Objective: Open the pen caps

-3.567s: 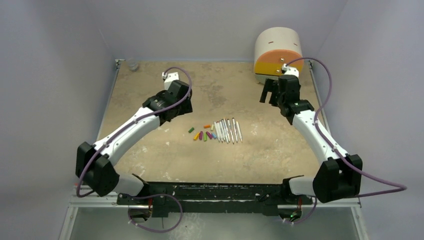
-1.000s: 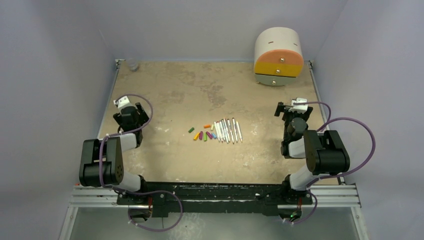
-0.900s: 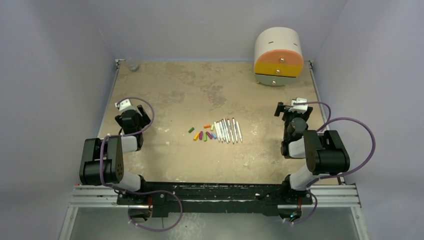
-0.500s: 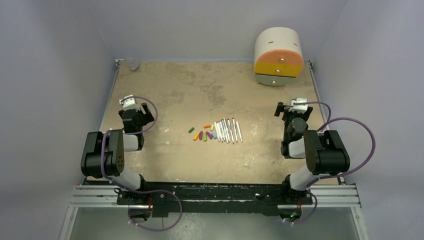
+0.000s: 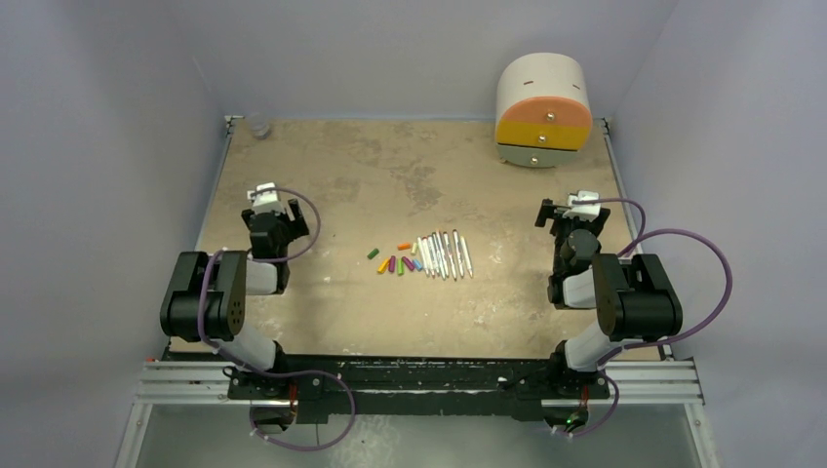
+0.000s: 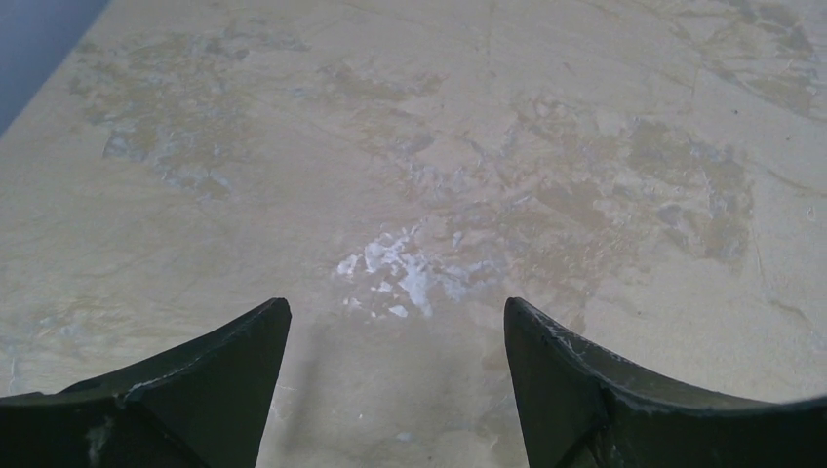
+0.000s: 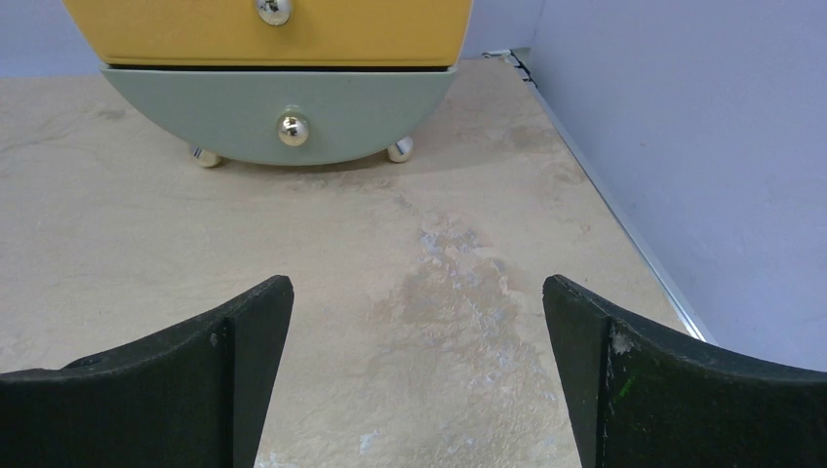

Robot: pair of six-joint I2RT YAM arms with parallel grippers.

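At the middle of the table (image 5: 390, 175), the pens (image 5: 446, 255) lie in a neat row. The loose coloured caps (image 5: 395, 261) lie just left of them, apparently all pulled off. Both arms sit folded at the near side, probably parked. The left gripper (image 6: 395, 307) and right gripper (image 7: 417, 283) are spread wide and empty. No writing is readable, not even on the drawer unit (image 5: 543, 97).

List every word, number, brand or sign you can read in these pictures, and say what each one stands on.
No text can be read anywhere in these views.
The pens and the pen caps are too small in the top view to show any print.
The drawer unit shows plain fronts and metal knobs, with no label.
The table carries only stains.
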